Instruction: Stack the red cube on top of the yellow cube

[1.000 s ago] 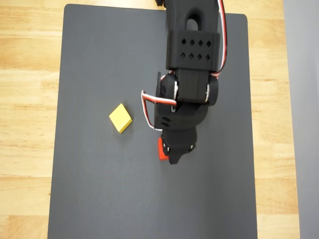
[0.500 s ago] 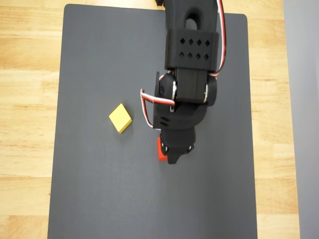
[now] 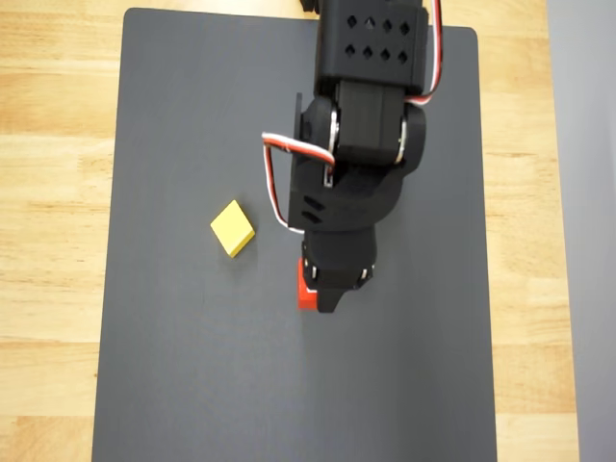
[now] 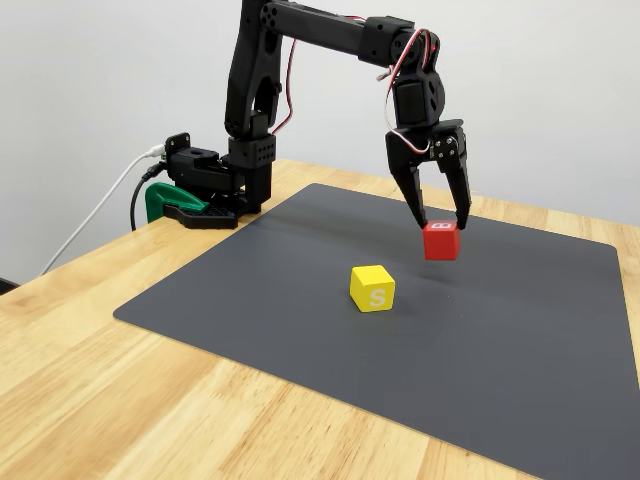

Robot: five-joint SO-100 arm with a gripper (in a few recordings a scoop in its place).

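A dark grey mat (image 4: 300, 330) lies on a light wooden table (image 4: 90, 400) before a plain pale wall. At the left of the fixed view, the black arm's base (image 4: 215, 190) is fixed at the table edge beside a green clamp (image 4: 160, 200), with a white cable (image 4: 95, 220) trailing off leftward.

Further right on the mat sits the yellow cube (image 4: 372, 288) — its side face carries a white "S", though from overhead (image 3: 233, 228) the top is plain. It rests flat and has not shifted from its earlier position.

Right of it, the red cube (image 4: 441, 240) is pinched between the fingers of the gripper (image 4: 440, 222), which are narrowed to the block's width. In the fixed view the block appears lifted just clear of the mat, with a faint shadow beneath. Overhead, a red edge (image 3: 304, 288) shows at the left of the gripper (image 3: 327, 289).

Compared with half a second ago, the wrist assembly sits higher in the overhead picture, and the red edge has moved slightly left and up — toward the yellow cube, from which it remains well apart.
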